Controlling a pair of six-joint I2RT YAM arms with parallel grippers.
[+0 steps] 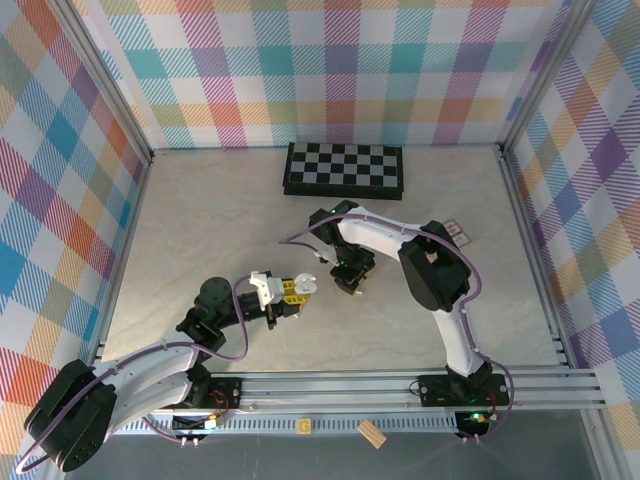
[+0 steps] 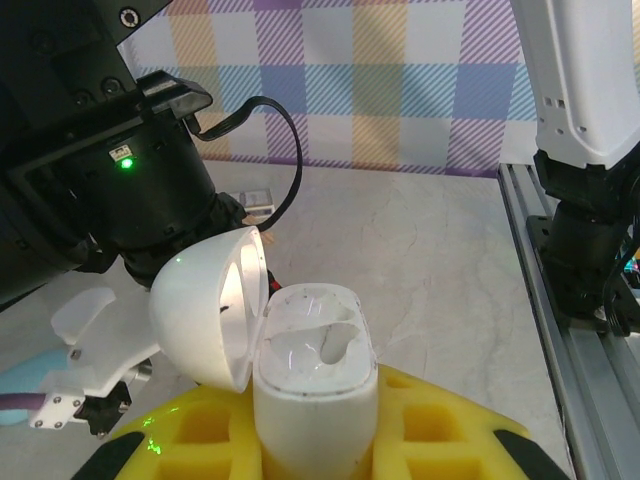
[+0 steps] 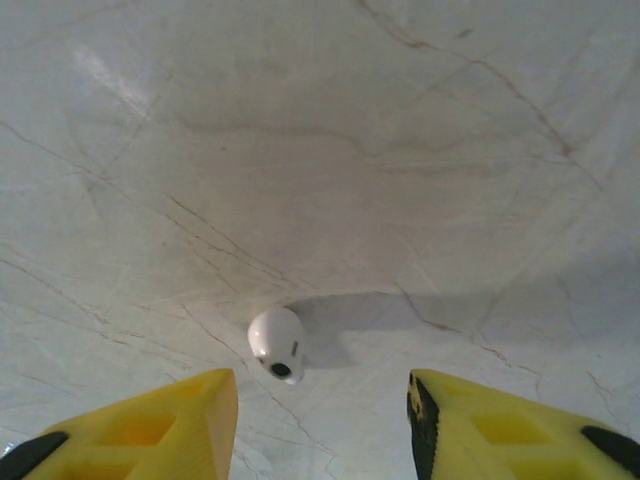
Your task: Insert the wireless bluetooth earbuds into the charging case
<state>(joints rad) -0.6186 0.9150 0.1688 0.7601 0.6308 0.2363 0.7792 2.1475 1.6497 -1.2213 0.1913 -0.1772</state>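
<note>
Left claw [image 1: 298, 289]: clamped on white case [image 1: 308, 284], lower centre of top view. Right claw [image 1: 350, 284]: just right of it, pointing down at table [image 1: 200, 220]. Left wrist: case upright between yellow pads [image 2: 190, 440], lid [image 2: 205, 315] swung open to left. Right wrist: fingers [image 3: 500, 420] spread, pinching nothing; white earbud [image 3: 277, 343] on table, lower centre-left, nearer left finger, untouched.

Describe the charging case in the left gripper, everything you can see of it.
The charging case is glossy white plastic, pebble-shaped, standing upright between the yellow fingers of the left gripper, which clamp its body. Its hinged lid is swung open sideways. The moulded wells inside look empty, with dark specks on the rim.
</note>
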